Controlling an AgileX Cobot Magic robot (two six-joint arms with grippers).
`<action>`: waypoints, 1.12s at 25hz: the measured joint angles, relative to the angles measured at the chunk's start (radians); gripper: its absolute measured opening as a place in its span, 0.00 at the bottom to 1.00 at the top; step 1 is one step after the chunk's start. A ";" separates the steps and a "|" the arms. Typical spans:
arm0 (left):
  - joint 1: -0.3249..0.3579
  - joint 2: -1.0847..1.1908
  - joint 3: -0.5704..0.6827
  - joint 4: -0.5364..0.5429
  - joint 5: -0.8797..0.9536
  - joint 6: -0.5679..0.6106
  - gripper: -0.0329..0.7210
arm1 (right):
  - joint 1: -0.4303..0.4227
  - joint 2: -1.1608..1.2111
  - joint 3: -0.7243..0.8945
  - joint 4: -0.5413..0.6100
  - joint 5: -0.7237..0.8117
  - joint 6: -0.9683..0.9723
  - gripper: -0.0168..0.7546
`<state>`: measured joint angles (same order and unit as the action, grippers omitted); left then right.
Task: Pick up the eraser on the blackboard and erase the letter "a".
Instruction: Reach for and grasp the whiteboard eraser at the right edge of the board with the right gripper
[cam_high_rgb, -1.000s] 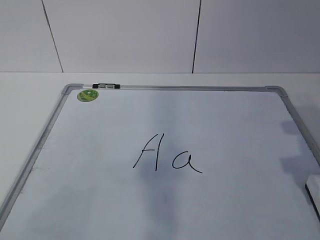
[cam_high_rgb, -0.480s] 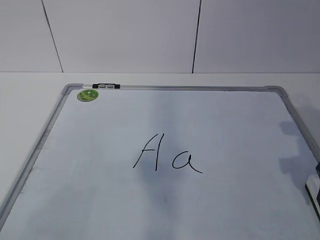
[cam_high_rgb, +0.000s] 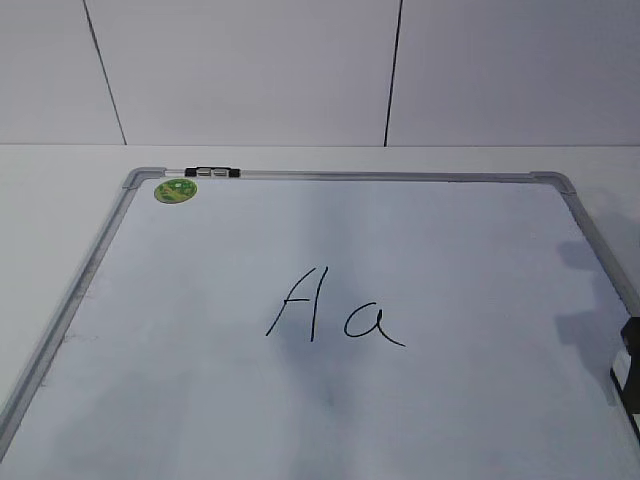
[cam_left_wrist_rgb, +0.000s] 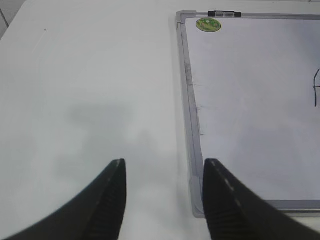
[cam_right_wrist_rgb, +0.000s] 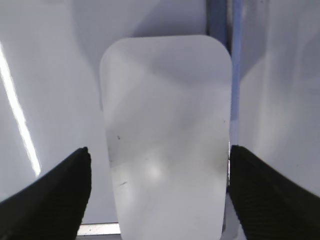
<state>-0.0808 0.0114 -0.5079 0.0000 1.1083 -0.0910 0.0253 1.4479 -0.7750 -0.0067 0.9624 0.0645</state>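
Eraser (cam_right_wrist_rgb: 167, 140): smooth white plastic, rounded rectangle, between my right gripper's (cam_right_wrist_rgb: 160, 185) spread black ribbed fingers; contact unclear. Lies at the blackboard's right frame; near end cut off.
Blackboard (cam_high_rgb: 150, 330): glossy white, silver-grey frame, rounded caps.
Letter "a" (cam_high_rgb: 374, 324): thin black, mid-board, beside capital "A" (cam_high_rgb: 297, 303).
Left gripper (cam_left_wrist_rgb: 164, 165): open, empty, over table (cam_left_wrist_rgb: 90, 90) left of the board.
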 joint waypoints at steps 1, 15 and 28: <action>0.000 0.000 0.000 -0.005 0.000 0.000 0.54 | 0.000 0.004 0.000 -0.002 -0.005 0.002 0.87; 0.000 0.000 0.000 -0.005 0.000 0.000 0.54 | 0.000 0.006 0.102 -0.031 -0.090 0.041 0.87; 0.000 0.000 0.000 -0.007 0.000 0.000 0.54 | 0.000 0.006 0.109 -0.023 -0.133 0.041 0.79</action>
<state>-0.0808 0.0114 -0.5079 -0.0070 1.1083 -0.0910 0.0253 1.4539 -0.6662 -0.0300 0.8294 0.1057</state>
